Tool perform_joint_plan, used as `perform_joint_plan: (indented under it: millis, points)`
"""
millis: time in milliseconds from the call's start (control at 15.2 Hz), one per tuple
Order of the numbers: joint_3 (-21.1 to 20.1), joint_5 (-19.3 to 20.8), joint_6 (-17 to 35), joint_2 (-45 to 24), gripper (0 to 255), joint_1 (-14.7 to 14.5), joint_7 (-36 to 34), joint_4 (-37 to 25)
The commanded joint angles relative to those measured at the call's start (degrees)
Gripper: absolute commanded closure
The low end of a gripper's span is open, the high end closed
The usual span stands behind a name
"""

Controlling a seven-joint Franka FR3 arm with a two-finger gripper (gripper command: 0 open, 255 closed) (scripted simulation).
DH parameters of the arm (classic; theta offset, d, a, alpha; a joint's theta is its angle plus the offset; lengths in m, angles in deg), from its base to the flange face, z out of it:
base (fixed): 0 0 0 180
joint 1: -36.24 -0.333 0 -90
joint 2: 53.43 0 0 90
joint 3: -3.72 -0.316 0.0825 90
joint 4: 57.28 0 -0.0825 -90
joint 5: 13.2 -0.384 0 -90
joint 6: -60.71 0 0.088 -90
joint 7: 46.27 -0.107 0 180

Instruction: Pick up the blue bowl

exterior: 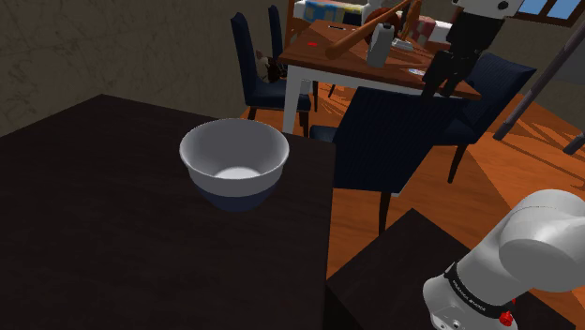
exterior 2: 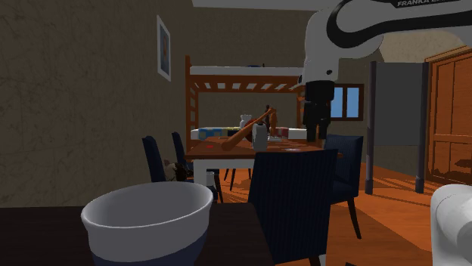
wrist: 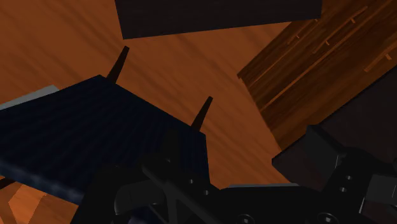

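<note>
The bowl point(exterior: 234, 163) stands upright near the far edge of the dark table point(exterior: 103, 234); it is pale grey-white inside and on its wall, with a dark blue base. In the second exterior view the bowl point(exterior 2: 147, 219) sits close in front. My black gripper point(exterior: 441, 82) hangs high over the blue chairs, well off to the shoulder view's right of the bowl and beyond the table's edge. In the second exterior view the gripper point(exterior 2: 317, 130) points down beside the dining table. In the wrist view the gripper point(wrist: 242, 149) is open, with nothing between its fingers, above a blue chair's backrest and orange floor.
A dark blue chair point(exterior: 384, 141) stands just past the table's edge, with more chairs behind it. A wooden dining table point(exterior: 375, 58) carries several items. My stand point(exterior: 394, 272) is at the lower right. A bunk bed point(exterior 2: 242, 83) and wooden wardrobe point(exterior 2: 450, 121) line the back.
</note>
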Motion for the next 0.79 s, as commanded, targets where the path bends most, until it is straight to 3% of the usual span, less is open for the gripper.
perform_joint_plan:
  millis: [0,726]
  points:
    - [0.0,0.0,0.0,0.0,0,0.0,0.0,0.0]
    - [-9.4,-9.8,10.2,-10.3,0,-4.1,-10.9,-1.3]
